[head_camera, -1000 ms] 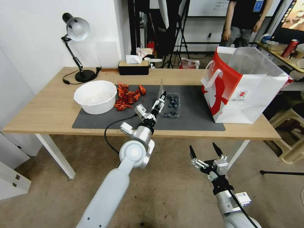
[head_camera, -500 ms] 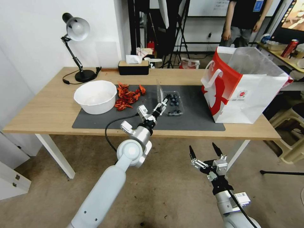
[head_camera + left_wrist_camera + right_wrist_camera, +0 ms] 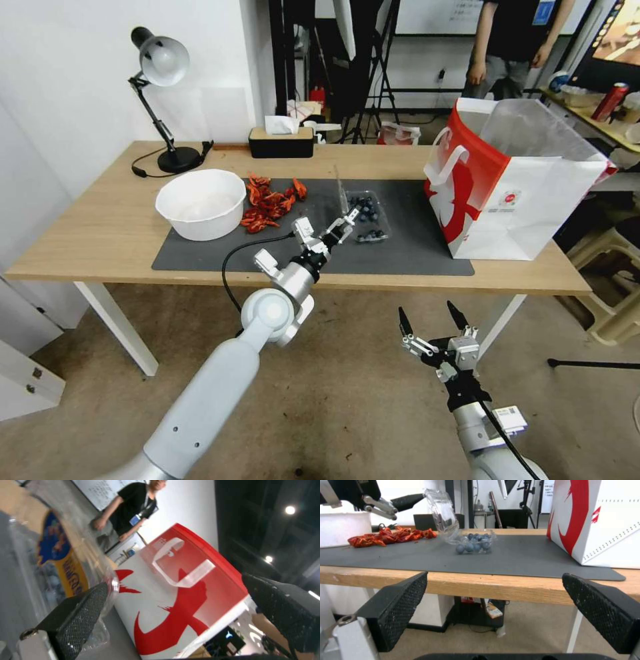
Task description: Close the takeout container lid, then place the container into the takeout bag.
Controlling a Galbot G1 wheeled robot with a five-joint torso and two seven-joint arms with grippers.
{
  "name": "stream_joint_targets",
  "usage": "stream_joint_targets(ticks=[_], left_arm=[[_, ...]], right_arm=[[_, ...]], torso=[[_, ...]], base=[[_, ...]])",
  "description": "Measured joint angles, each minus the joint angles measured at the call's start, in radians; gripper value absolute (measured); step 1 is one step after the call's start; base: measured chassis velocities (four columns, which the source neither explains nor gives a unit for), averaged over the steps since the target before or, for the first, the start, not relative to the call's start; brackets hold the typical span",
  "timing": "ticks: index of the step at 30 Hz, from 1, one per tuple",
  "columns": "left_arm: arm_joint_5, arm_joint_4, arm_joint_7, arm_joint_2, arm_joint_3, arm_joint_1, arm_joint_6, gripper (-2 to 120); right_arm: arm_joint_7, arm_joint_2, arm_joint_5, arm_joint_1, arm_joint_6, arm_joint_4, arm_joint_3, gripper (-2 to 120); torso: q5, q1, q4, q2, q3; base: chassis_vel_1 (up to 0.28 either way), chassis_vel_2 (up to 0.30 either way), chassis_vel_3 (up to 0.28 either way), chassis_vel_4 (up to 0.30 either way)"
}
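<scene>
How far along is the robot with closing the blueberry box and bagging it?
Nothing is finished. The lid stands raised over the takeout container, with the open left gripper at its edge, one finger touching it. The takeout bag stands open on the table. The right gripper waits open below the table edge. Closing and bagging remain.

A light wooden table (image 3: 100, 233) on white legs carries a dark grey mat (image 3: 413, 247) along its near middle. A black desk lamp (image 3: 163, 100) stands at the far left; a black tissue box (image 3: 281, 141) sits at the far edge. The takeout bag (image 3: 520, 193) stands at the right end, overlapping the mat.
</scene>
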Motion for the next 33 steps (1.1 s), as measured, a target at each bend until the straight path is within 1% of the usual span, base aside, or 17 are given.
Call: stream_joint_targets(ticks=[5, 14, 22, 33], left_arm=[[0.011, 0.033, 0.048, 0.021, 0.025, -0.035, 0.002, 100], [0.017, 0.059, 0.080, 0.032, 0.053, -0.067, 0.001, 100], [0.018, 0.086, 0.085, 0.022, 0.067, -0.105, 0.000, 100], [0.034, 0.157, 0.087, -0.018, 0.132, -0.197, -0.003, 100]], right_arm=[[0.000, 0.000, -0.001, 0.001, 0.002, -0.001, 0.000, 100], [0.000, -0.001, -0.001, 0.000, 0.003, -0.003, 0.003, 100], [0.000, -0.004, 0.000, 0.003, 0.003, -0.004, 0.003, 100], [0.002, -0.007, 0.002, -0.002, 0.003, 0.001, 0.010, 100]], torso=[[0.0000, 0.000, 0.0000, 0.000, 0.000], [0.0000, 0.000, 0.0000, 0.000, 0.000], [0.0001, 0.000, 0.0000, 0.000, 0.000], [0.0002, 0.000, -0.0001, 0.000, 0.000]], base=[[0.000, 0.000, 0.000, 0.000], [0.000, 0.000, 0.000, 0.000], [0.000, 0.000, 0.000, 0.000], [0.000, 0.000, 0.000, 0.000]])
